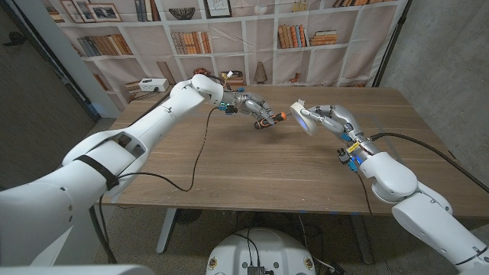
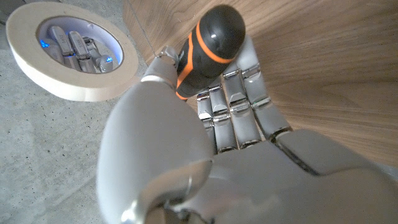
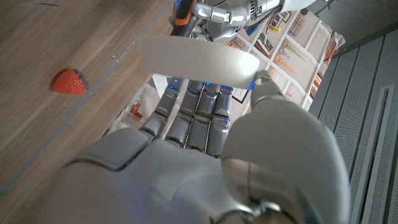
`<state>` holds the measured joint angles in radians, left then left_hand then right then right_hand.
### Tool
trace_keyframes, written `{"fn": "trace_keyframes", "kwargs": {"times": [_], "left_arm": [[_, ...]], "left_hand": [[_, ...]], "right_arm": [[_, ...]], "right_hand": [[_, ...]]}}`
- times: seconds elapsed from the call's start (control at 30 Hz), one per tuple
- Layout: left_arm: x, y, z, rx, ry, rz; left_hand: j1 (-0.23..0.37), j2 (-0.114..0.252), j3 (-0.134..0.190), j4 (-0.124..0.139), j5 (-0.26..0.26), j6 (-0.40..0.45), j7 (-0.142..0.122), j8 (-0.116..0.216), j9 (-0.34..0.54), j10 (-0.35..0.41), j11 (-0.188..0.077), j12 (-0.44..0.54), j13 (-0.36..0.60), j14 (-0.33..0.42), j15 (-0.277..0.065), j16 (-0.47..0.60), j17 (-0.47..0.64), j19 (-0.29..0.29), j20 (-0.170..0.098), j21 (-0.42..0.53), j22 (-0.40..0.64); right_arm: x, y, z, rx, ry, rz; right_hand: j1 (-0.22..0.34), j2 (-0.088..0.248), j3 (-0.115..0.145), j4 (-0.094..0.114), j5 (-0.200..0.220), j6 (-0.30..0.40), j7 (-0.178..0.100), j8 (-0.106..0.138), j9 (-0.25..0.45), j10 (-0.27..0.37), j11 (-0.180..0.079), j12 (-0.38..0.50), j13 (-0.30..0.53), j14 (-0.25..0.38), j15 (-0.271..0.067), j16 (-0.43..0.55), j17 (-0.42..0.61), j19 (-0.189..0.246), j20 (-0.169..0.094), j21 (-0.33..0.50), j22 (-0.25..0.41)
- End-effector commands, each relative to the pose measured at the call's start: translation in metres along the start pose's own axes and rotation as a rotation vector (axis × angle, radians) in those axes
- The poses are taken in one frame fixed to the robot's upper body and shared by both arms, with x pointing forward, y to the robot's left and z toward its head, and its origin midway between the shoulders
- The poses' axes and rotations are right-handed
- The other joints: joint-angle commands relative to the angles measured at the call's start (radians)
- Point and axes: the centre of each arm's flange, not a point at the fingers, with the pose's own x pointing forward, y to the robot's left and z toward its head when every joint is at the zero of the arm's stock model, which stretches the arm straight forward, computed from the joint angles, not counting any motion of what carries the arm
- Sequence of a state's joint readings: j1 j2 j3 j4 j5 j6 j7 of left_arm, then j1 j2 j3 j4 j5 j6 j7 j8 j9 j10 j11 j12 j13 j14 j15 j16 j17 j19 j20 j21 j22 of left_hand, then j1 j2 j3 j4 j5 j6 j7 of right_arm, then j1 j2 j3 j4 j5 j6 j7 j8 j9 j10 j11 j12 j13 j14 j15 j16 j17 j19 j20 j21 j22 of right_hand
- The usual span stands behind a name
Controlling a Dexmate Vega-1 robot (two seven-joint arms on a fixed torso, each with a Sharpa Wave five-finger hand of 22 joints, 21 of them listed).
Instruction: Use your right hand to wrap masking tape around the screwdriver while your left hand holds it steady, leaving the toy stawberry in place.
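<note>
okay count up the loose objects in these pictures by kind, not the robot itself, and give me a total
Screwdriver, black and orange handle, gripped in the left hand: 1
Masking tape roll, held in the right hand: 1
Toy strawberry, lying on the table: 1
Total: 3

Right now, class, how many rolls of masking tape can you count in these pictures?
1: the roll of masking tape is held up by the right hand, above the table, beside the screwdriver.
</note>
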<state>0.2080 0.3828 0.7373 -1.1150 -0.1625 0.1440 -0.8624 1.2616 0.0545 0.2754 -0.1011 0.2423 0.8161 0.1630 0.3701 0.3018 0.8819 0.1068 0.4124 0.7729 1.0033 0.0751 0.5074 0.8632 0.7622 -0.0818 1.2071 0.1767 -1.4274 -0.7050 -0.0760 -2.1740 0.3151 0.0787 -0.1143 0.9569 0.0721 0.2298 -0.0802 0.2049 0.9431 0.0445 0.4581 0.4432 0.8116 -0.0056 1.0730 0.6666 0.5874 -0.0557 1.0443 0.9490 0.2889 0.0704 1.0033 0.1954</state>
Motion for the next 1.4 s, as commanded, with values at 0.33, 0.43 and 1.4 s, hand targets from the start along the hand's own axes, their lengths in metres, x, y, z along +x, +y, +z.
{"fn": "trace_keyframes", "kwargs": {"times": [0.33,0.43,1.4], "left_arm": [[0.010,-0.001,-0.008,-0.217,-0.102,-0.192],[0.010,-0.001,-0.008,-0.228,-0.110,-0.199],[-0.004,-0.017,0.024,0.451,0.104,0.200]], "left_hand": [[0.004,0.054,0.202,-0.037,0.004,0.113,-0.038,-0.004,0.150,0.112,-0.103,0.001,0.124,0.304,-0.295,0.000,0.006,-0.009,-0.094,0.010,0.004],[0.004,0.054,0.203,-0.037,0.004,0.113,-0.037,-0.004,0.151,0.112,-0.102,0.000,0.124,0.303,-0.295,0.000,0.006,-0.008,-0.094,0.010,0.004],[-0.003,0.054,0.212,-0.036,-0.001,0.115,-0.046,-0.017,0.155,0.112,-0.114,-0.013,0.125,0.302,-0.295,-0.004,0.008,-0.012,-0.094,0.015,0.004]], "right_arm": [[-0.009,-0.013,-0.012,-0.011,0.017,-0.085],[-0.010,-0.013,-0.012,-0.015,0.013,-0.086],[-0.022,-0.015,0.001,-0.049,-0.010,-0.121]], "right_hand": [[0.115,0.117,0.170,0.000,-0.001,0.008,-0.004,0.262,-0.005,0.001,-0.009,0.004,-0.001,-0.003,-0.072,0.009,0.001,-0.010,0.002,0.015,0.000],[0.115,0.116,0.170,0.000,-0.001,0.010,-0.004,0.260,-0.008,0.001,-0.009,0.004,-0.002,-0.004,-0.072,0.009,0.000,-0.012,0.002,0.017,-0.001],[0.112,0.116,0.175,-0.002,-0.002,0.010,-0.002,0.265,-0.011,-0.005,-0.010,0.011,-0.005,-0.007,-0.070,0.017,-0.006,-0.020,-0.001,0.037,-0.003]]}}
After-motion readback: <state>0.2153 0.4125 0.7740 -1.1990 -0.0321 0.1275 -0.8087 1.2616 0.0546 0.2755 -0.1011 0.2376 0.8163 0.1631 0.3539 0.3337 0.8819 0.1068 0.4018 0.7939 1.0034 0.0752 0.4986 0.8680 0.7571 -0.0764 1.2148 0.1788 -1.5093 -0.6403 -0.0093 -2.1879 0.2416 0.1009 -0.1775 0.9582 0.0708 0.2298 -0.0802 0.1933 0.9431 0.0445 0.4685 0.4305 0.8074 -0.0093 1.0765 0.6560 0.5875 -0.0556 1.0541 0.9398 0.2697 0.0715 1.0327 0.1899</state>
